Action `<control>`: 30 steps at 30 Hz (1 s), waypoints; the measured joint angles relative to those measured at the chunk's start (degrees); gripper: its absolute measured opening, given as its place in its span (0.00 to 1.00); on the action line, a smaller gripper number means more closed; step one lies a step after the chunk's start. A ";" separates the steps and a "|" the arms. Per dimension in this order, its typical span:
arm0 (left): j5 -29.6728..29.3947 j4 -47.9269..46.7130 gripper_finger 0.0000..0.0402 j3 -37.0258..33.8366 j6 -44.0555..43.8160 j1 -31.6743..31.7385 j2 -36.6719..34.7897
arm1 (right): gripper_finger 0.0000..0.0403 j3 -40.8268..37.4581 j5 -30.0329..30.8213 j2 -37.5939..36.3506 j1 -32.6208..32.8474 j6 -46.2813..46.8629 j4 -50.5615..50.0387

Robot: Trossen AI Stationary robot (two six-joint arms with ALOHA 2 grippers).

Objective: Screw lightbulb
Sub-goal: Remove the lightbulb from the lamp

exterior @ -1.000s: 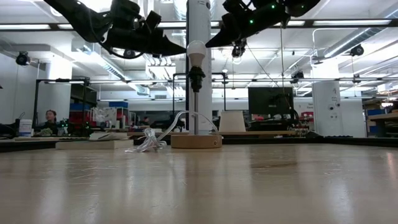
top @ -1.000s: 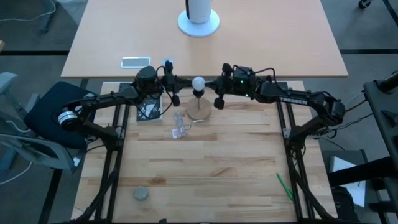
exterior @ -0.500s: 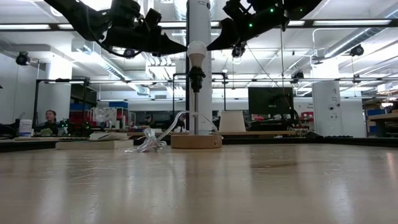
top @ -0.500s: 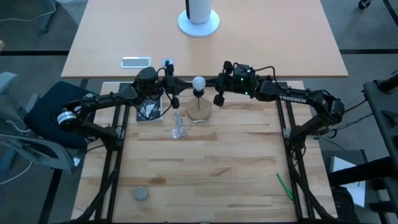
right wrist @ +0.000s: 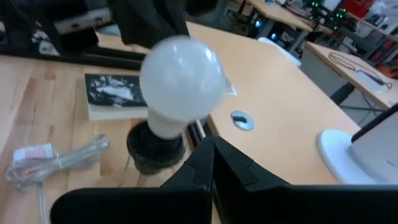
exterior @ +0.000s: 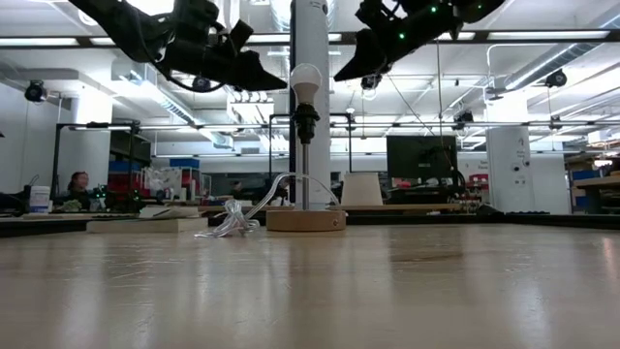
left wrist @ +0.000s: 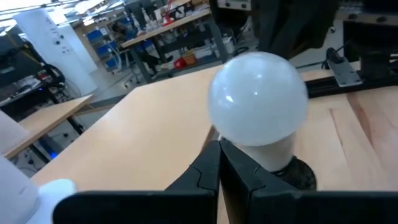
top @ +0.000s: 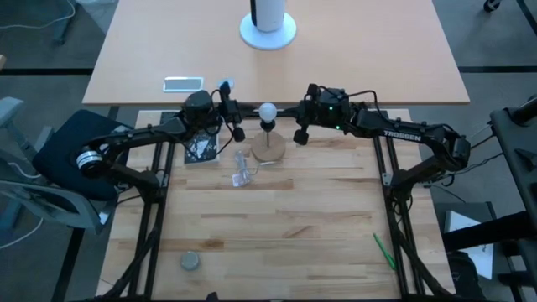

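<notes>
The white frosted lightbulb (top: 268, 111) stands upright with its base in a black socket (exterior: 306, 120) on a thin post, which rises from a round wooden base (top: 268, 152) at the table's far middle. My left gripper (top: 242, 111) is shut and empty, level with the bulb, just on its left side (exterior: 283, 85). My right gripper (top: 295, 115) is shut and empty, on the bulb's right, a short gap away (exterior: 339, 76). The bulb fills both wrist views (left wrist: 258, 99) (right wrist: 180, 78) just beyond the shut fingertips.
A clear plastic piece with a cord (top: 242, 173) lies just near of the wooden base. A black-and-white booklet (top: 201, 148) lies to the left. A grey disc (top: 190, 262) and a green pen (top: 383, 251) lie near the front edge.
My right gripper has drawn back a little from the bulb toward the table's right edge, staying shut. The bulb has stayed upright in its socket.
</notes>
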 joint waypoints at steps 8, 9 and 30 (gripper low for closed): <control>0.04 0.11 0.00 0.00 -0.72 0.02 1.30 | 0.00 -4.38 -1.05 0.55 -0.18 0.19 8.27; 0.04 0.09 0.00 0.00 -0.86 0.01 1.34 | 0.00 -4.90 -1.96 0.66 -0.26 0.45 9.70; 3.98 1.09 0.00 -0.02 -1.53 -0.91 1.40 | 0.00 -6.18 -5.68 3.39 -0.26 1.62 19.28</control>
